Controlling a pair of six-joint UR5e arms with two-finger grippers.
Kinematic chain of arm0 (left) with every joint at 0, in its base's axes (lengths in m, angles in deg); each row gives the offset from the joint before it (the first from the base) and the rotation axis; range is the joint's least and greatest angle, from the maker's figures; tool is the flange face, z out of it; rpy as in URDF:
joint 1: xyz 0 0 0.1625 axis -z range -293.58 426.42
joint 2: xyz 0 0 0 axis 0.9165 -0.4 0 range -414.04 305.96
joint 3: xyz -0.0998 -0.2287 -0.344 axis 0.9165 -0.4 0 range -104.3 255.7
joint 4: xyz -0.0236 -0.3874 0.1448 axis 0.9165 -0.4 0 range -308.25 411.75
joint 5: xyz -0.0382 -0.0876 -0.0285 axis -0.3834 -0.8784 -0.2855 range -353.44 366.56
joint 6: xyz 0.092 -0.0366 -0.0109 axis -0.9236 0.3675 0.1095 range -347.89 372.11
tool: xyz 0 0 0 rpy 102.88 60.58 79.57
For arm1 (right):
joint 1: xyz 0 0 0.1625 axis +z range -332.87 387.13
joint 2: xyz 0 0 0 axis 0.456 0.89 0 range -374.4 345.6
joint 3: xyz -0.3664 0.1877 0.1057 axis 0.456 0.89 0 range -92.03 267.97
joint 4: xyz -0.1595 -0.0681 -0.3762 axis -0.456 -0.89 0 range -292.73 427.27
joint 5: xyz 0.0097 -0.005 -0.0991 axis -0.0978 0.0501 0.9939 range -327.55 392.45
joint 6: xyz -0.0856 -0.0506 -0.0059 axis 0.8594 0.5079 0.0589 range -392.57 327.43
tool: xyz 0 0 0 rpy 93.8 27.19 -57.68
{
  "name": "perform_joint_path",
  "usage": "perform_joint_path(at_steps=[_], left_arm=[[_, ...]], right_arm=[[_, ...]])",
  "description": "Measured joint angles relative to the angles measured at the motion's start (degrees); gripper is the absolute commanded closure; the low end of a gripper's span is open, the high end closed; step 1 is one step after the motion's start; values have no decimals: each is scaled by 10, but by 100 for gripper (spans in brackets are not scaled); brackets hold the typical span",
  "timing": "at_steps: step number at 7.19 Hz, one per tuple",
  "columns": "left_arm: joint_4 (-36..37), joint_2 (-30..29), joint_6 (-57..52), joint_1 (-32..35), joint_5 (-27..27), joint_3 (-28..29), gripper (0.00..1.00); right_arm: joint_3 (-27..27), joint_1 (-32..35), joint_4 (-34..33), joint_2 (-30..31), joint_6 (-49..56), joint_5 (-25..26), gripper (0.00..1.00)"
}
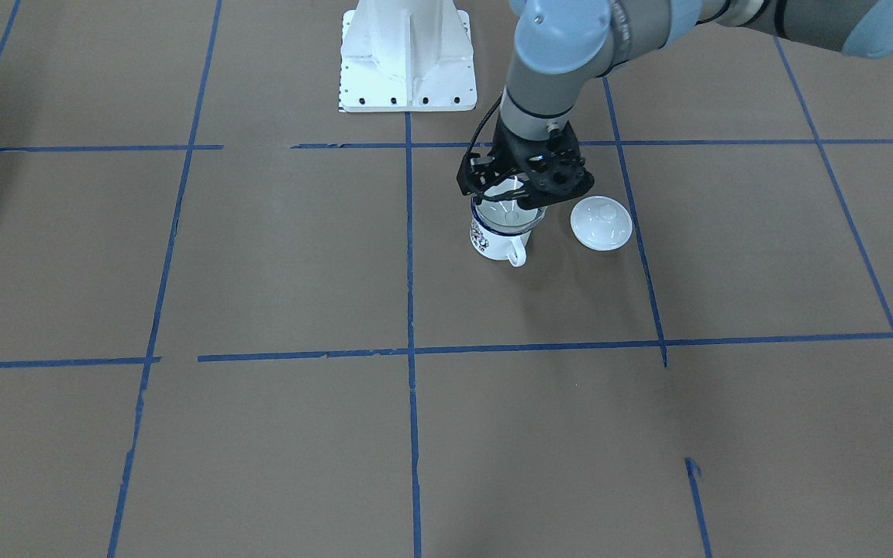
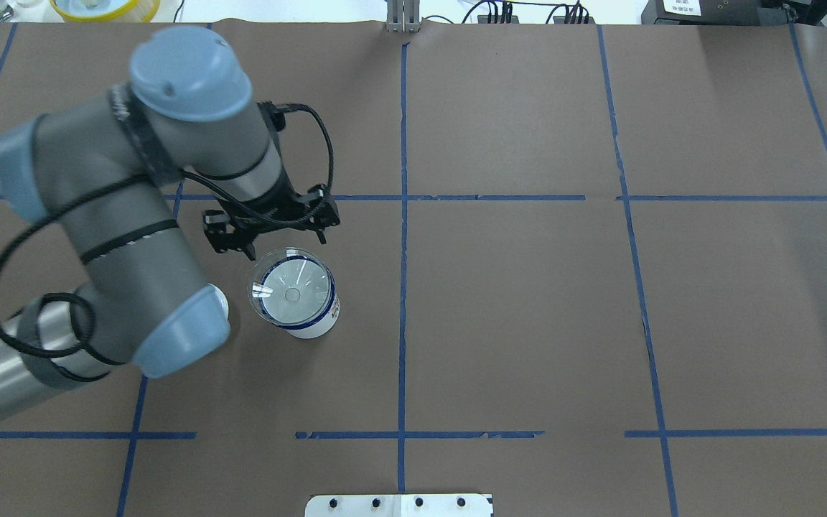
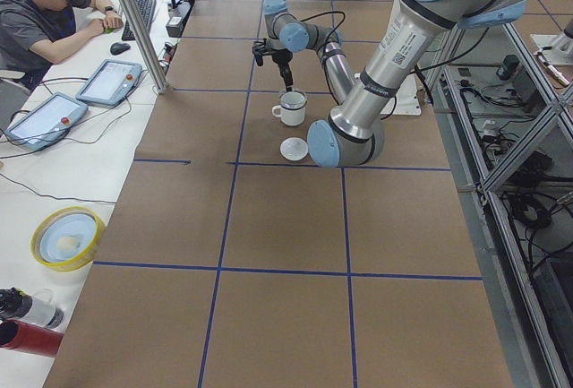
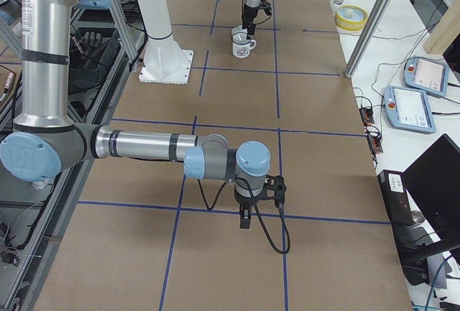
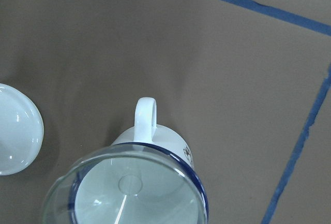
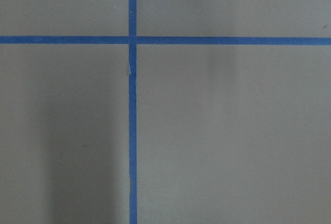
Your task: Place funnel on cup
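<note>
Funnel [image 5: 129, 193] caps cup [image 5: 160, 137], cut off in my wrist view; left tool [image 2: 284, 244] spread above cup; right tool [image 4: 244, 219] open and idle above table; brown table [image 1: 260, 256].

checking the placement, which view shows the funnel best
Overhead exterior: the funnel shows its whole round mouth resting on the cup. The left wrist view crops it; front-facing, the left gripper hides part; side views show it too small.
</note>
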Motion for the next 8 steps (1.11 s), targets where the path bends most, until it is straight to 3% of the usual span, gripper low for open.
perform_joint_path(at_steps=[2,4,6,8], left_arm=[[-8,67,-142,97,-11,-61,0],[-53,186,-364,229,-64,-74,0],[-112,305,-581,357,-100,-38,0],[-128,373,-731,466,-109,52,0]], right_arm=[[0,0,0,0,0,0,0],[0,0,0,0,0,0,0],[0,0,0,0,0,0,0],[0,0,0,0,0,0,0]])
